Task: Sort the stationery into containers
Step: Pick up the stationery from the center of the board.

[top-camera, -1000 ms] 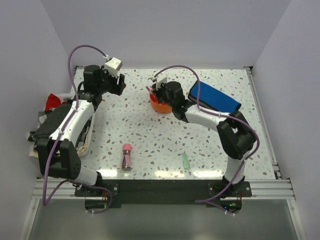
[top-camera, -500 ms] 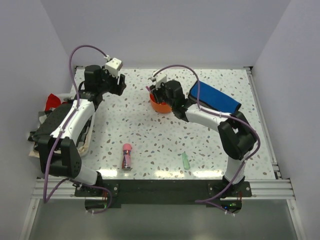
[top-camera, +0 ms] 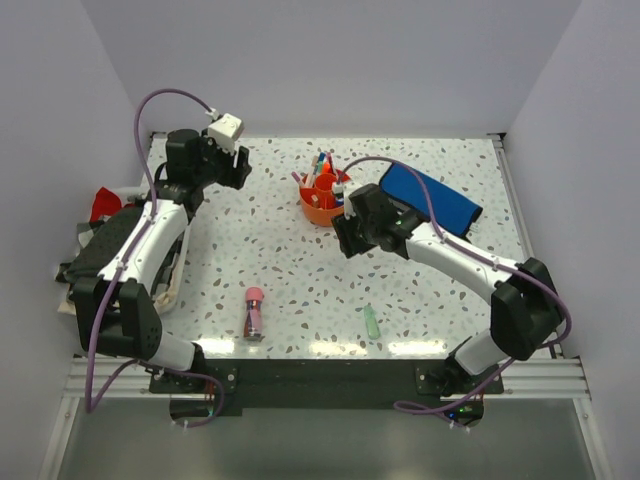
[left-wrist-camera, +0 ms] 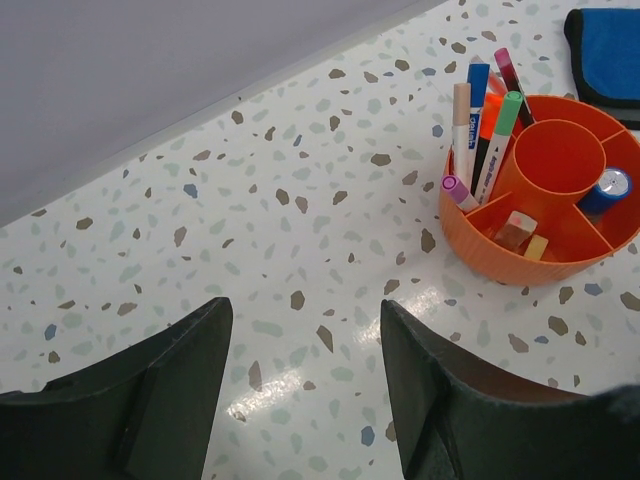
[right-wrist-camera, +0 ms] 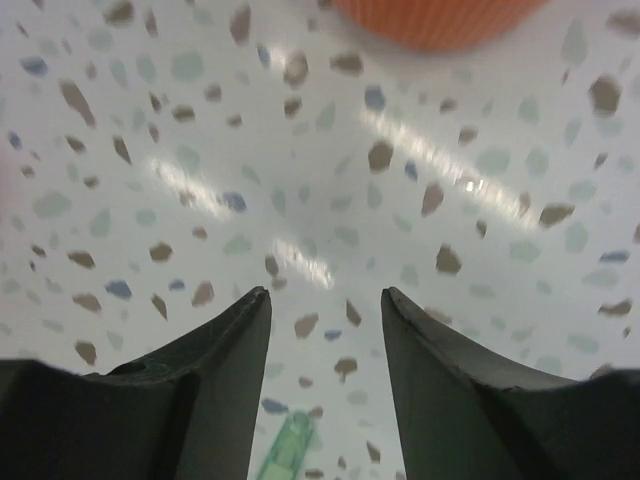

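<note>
On the speckled surface before the two arms, the sorting looks mostly done but not finished. The round orange caddy stands toward 12 o'clock from the middle of the surface. The left wrist view shows its contents. A bunch of pens and markers stands upright in one ring compartment, at about 10 o'clock of the caddy. Two small erasers lie in another compartment. A blue-capped item sits in a third, and the centre well looks empty.

Two things are left loose on the surface. A pink-capped glue tube lies at 7 o'clock near the front edge. A green marker lies at 5 o'clock, well apart from the tube. A blue pouch rests at 2 o'clock, just beside the caddy.

The right gripper hangs just at 5 o'clock of the caddy, its fingers spread and empty. Its own camera catches the green marker at the bottom edge. The left gripper is at 10 o'clock, far back, fingers also wide apart with nothing between them. I judge the marker and the tube are what remains.
</note>
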You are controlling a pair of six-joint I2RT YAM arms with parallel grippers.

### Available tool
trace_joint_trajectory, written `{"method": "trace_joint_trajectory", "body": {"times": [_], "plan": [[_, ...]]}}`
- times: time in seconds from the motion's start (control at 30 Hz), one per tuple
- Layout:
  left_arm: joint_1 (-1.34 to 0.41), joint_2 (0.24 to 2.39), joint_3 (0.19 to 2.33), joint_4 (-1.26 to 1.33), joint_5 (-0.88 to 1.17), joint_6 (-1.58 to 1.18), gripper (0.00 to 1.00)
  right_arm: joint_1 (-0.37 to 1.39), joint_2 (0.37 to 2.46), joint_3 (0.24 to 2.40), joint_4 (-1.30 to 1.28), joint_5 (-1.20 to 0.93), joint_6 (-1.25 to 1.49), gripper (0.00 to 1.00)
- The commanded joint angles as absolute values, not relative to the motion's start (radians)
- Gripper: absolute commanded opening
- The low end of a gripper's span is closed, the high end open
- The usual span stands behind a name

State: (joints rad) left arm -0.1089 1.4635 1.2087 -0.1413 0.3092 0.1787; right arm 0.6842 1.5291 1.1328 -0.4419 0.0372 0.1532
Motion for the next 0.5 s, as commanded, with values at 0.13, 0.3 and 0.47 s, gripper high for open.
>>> {"method": "trace_joint_trajectory", "body": {"times": [0.13,0.3,0.47], "plan": [[-0.1,1.436,1.218,-0.097,0.34,0.172,0.66,0.681,1.534,1.011,-0.653,-0.029,0.316,0.59],[-0.1,1.433,1.203,-0.091,0.356,0.156,0.66,0.683,1.536,0.933,-0.64,-0.086,0.356,0.56],[-0.1,1.416,1.175,-0.084,0.36,0.152,0.66,0.686,1.519,0.876,-0.64,-0.118,0.387,0.55]]}}
